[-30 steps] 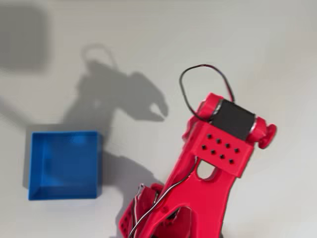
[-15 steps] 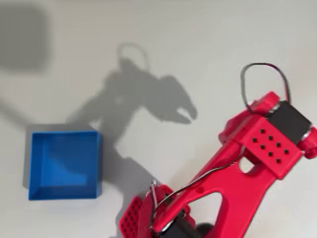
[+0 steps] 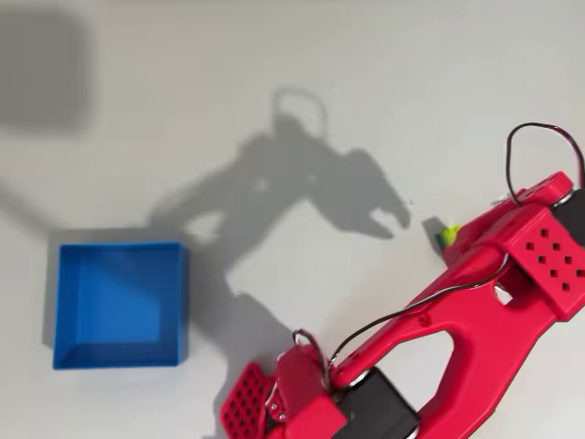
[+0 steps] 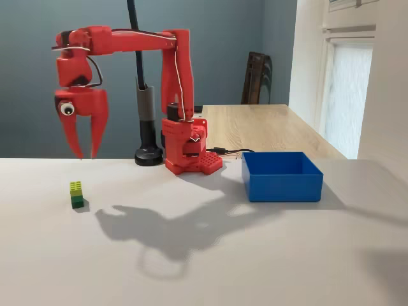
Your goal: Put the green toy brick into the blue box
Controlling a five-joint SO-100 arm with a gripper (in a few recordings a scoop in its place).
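The green toy brick (image 4: 76, 194) stands upright on the white table at the left of the fixed view, lime on top with a darker green base. In the overhead view a sliver of the green toy brick (image 3: 447, 236) peeks out beside the red arm at the right. My red gripper (image 4: 85, 155) hangs above the brick with its fingers pointing down, slightly apart and holding nothing. The fingertips are clearly above the brick and do not touch it. The blue box (image 4: 281, 175) sits at the right of the fixed view, and the blue box (image 3: 119, 304) lies at the left in the overhead view, with nothing inside.
The arm's red base (image 4: 190, 150) stands behind the table's middle, next to a black lamp stand (image 4: 148, 155). A wooden table (image 4: 268, 127) extends behind. The arm's shadow falls across the white surface between brick and box.
In the overhead view the arm has swung steadily to the right, away from the box. The green brick has come into sight beside it.
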